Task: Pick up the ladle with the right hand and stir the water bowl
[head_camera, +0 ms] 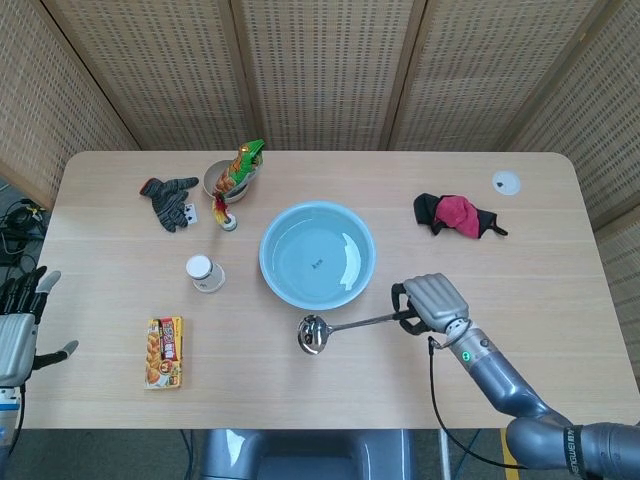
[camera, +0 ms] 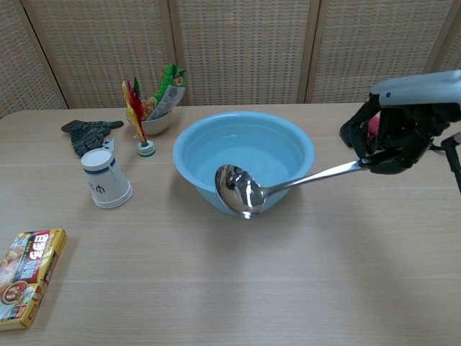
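A light blue bowl [head_camera: 318, 254] [camera: 243, 170] holding water sits at the table's middle. My right hand [head_camera: 430, 303] [camera: 396, 133] grips the handle end of a steel ladle [head_camera: 345, 327] [camera: 288, 184], held off the table. The ladle's cup [head_camera: 313, 335] [camera: 238, 189] hangs in front of the bowl's near side, outside the rim. My left hand [head_camera: 22, 320] is at the left edge of the head view, off the table, fingers spread and holding nothing.
A paper cup [head_camera: 204, 272] [camera: 104, 178] and a snack packet [head_camera: 164, 352] [camera: 26, 274] lie left of the bowl. Behind are a dark glove [head_camera: 168, 199], a small bowl with wrappers [head_camera: 232, 176] and a feathered shuttlecock [camera: 136, 115]. A black and pink cloth [head_camera: 455, 215] lies at right.
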{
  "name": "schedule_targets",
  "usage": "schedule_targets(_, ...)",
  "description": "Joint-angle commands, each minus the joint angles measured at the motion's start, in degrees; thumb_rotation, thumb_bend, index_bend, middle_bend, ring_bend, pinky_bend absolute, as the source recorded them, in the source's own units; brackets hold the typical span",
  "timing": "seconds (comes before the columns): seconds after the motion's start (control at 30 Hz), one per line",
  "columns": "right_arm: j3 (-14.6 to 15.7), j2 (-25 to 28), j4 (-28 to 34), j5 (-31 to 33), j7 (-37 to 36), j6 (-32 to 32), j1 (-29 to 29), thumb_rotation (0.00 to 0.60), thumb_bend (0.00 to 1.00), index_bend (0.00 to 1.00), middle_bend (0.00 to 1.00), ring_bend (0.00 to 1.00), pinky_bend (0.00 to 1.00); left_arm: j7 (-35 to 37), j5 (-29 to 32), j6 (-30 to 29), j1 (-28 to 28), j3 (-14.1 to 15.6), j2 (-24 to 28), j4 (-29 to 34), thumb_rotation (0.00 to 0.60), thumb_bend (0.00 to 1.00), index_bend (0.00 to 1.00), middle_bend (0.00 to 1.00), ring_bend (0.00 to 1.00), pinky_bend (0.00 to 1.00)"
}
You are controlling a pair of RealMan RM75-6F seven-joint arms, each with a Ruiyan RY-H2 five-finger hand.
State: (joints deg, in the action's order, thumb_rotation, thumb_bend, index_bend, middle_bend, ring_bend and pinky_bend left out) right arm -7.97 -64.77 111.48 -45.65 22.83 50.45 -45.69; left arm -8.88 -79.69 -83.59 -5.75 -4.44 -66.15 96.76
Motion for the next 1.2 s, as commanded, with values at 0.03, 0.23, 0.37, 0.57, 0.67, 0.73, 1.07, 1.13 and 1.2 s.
schedule_targets(0.03,-3.48,0.6,-2.55,9.71,2.96,-0.26,-5.27,0.6,0.87,0.74,1.0,0.98,1.0,0.13,0.39,0.34,-0.18,-0.18,0.03,-0.13,0.6,0.0,0.0,0.0,0.0,0.0)
schedule_targets(0.23,-5.41,-2.32,-8.18,24.47,10.44,2.37,-14.02,0.6,0.88,0.74,1.0,0.98,1.0,0.06,1.56,1.44,-0.64,-0.46,-0.19,-0.62,0.6,0.0,0.0,0.0,0.0,0.0)
schedule_targets(0.37,-5.05,-7.2,-13.77,32.79,16.72,4.83,-19.73,0.6,0.88,0.74,1.0,0.98,1.0,-0.04,1.83,1.35,-0.65,-0.6,-0.2,-0.6,0.6,0.0,0.0,0.0,0.0,0.0)
schedule_targets(0.57,-3.45,-16.62,-25.52,38.64,25.66,8.73,-25.69,0.6,0.88,0.75,1.0,0.98,1.0,0.19,2.76,2.16,-1.03,-0.9,-0.38,-1.52,0.6,0.0,0.0,0.0,0.0,0.0)
schedule_targets(0.67,-2.58,-20.78,-30.81,38.8,28.59,9.14,-26.87,0.6,0.89,0.75,1.0,0.98,1.0,0.2,3.38,2.59,-1.25,-1.11,-0.57,-1.95,0.6,0.0,0.0,0.0,0.0,0.0)
schedule_targets(0.73,-2.17,-23.08,-33.66,38.85,30.03,9.05,-27.24,0.6,0.89,0.75,1.0,0.98,1.0,0.3,3.93,3.05,-1.41,-1.25,-0.62,-2.16,0.6,0.0,0.0,0.0,0.0,0.0)
schedule_targets(1.07,0.33,-32.51,-44.75,35.26,36.66,9.77,-28.21,0.6,0.89,0.75,1.0,0.98,1.0,0.83,6.55,5.16,-2.18,-1.98,-0.72,-3.15,0.6,0.0,0.0,0.0,0.0,0.0)
schedule_targets(1.13,1.37,-34.92,-47.67,32.54,37.79,10.74,-28.17,0.6,0.89,0.76,1.0,0.98,1.0,1.09,7.02,5.63,-2.38,-2.13,-0.68,-3.33,0.6,0.0,0.0,0.0,0.0,0.0)
schedule_targets(1.2,1.68,-36.51,-49.79,30.71,38.78,10.87,-27.87,0.6,0.89,0.76,1.0,0.98,1.0,1.22,7.15,5.86,-2.47,-2.12,-0.62,-3.42,0.6,0.0,0.0,0.0,0.0,0.0)
